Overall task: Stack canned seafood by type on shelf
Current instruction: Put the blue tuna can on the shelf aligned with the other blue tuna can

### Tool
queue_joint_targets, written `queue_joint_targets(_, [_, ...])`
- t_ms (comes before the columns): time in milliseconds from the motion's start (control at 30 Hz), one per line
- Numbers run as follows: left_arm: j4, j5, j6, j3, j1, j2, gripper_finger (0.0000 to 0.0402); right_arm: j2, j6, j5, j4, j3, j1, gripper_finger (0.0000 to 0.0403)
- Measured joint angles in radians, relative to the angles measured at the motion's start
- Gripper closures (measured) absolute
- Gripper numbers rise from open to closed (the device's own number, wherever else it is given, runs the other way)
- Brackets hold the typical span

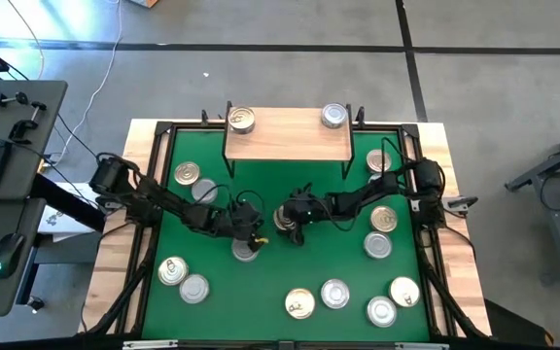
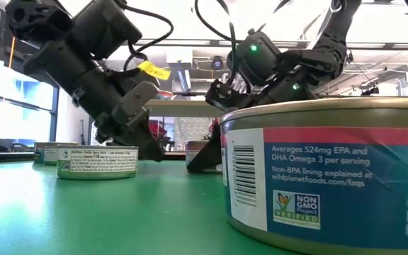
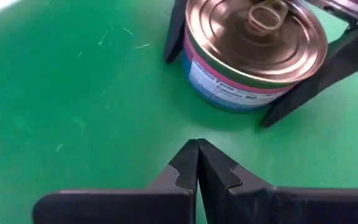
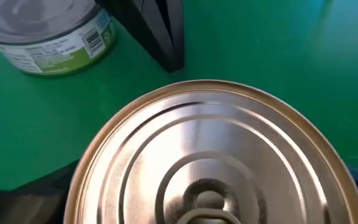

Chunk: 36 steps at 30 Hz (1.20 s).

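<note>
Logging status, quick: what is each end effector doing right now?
Left end effector: shut, empty, near a silver tin.
Right end effector: open, fingers either side of a gold-lidded tin.

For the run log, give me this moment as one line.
left gripper: shut, empty, beside silver tin | right gripper: open around gold-lidded tin | shelf: two tins

The shelf [image 1: 288, 142], a light-wood board on thin black legs, stands at the far edge of the green bench. On it sit two tins: a gold-lidded one [image 1: 242, 120] at its left end and a silver-lidded one [image 1: 333, 116] at its right end. In front of the shelf, mid-bench, a gold-lidded tin [image 3: 253, 53] with a pink and blue label stands upright beside a silver-lidded, green-labelled tin [image 4: 48, 34]. Other tins lie scattered flat nearer the front.
</note>
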Motion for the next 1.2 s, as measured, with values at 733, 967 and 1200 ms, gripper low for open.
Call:
queue_joint_targets(733, [-0.022, -0.001, -0.001, 0.000, -0.002, -0.011, 0.0401, -0.107, -0.066, 0.108, -0.109, -0.005, 0.026, 0.0015])
queue_joint_targets(967, [-0.145, -0.008, -0.051, 0.000, -0.051, -0.117, 0.0401, -0.111, -0.064, 0.102, -0.133, 0.051, 0.038, 0.0022])
queue_joint_targets(1200, [-0.350, -0.209, -0.096, 0.000, -0.151, -0.352, 0.0401, -0.120, -0.249, 0.151, -0.505, 0.374, 0.000, 0.0022])
